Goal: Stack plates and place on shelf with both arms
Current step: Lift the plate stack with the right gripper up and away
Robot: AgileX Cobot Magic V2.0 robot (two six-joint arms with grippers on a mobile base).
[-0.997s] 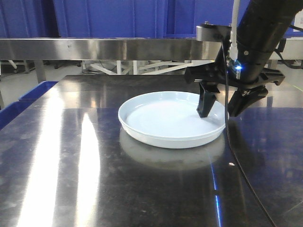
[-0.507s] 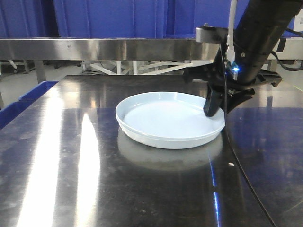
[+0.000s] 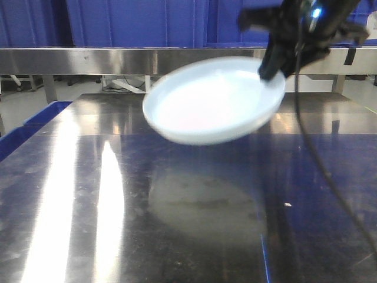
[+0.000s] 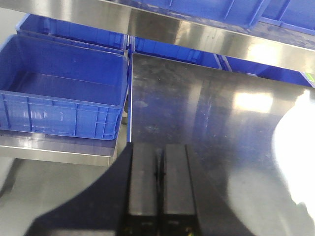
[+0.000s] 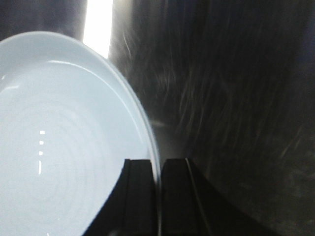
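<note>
One white plate (image 3: 209, 103) hangs in the air above the steel table, blurred by motion and tilted. My right gripper (image 3: 272, 68) is shut on its right rim. In the right wrist view the rim (image 5: 147, 132) runs between the two black fingers (image 5: 140, 191), with the plate's inside (image 5: 54, 137) to the left. My left gripper (image 4: 158, 169) is shut and empty above the table's left part; a white blur of the plate (image 4: 295, 157) shows at the right edge of that view. A second plate is not in view.
The steel table (image 3: 118, 206) reflects the lifted plate. A steel shelf bar (image 3: 88, 60) runs across the back with blue bins behind it. In the left wrist view, blue crates (image 4: 59, 93) sit left of the table and a steel shelf edge (image 4: 197, 34) runs above.
My right gripper closed on the plate's right rim and has lifted it off the table, upward and tilted. The table spot where it lay is now bare.
</note>
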